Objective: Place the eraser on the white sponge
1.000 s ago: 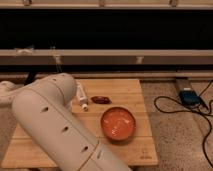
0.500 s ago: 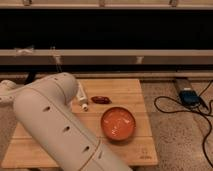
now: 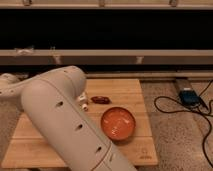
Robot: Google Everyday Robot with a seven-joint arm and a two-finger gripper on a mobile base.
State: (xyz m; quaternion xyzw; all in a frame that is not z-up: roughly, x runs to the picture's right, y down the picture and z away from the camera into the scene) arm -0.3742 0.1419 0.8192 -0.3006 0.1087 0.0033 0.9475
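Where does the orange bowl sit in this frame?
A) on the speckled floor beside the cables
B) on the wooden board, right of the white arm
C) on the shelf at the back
B: the orange bowl rests on the wooden board, just right of the white arm, whose bulk hides the tool.

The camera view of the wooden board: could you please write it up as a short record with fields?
arm: white, large in the left foreground, covering much of the board
gripper: hidden behind the arm, over the board's left part; fingers shut
board: wooden, raised above the floor
bowl: orange, right of centre on the board
red-brown object: small, behind the bowl, apart from it
eraser: not visible
sponge: not visible
blue device: on the floor right of the board, black cable attached
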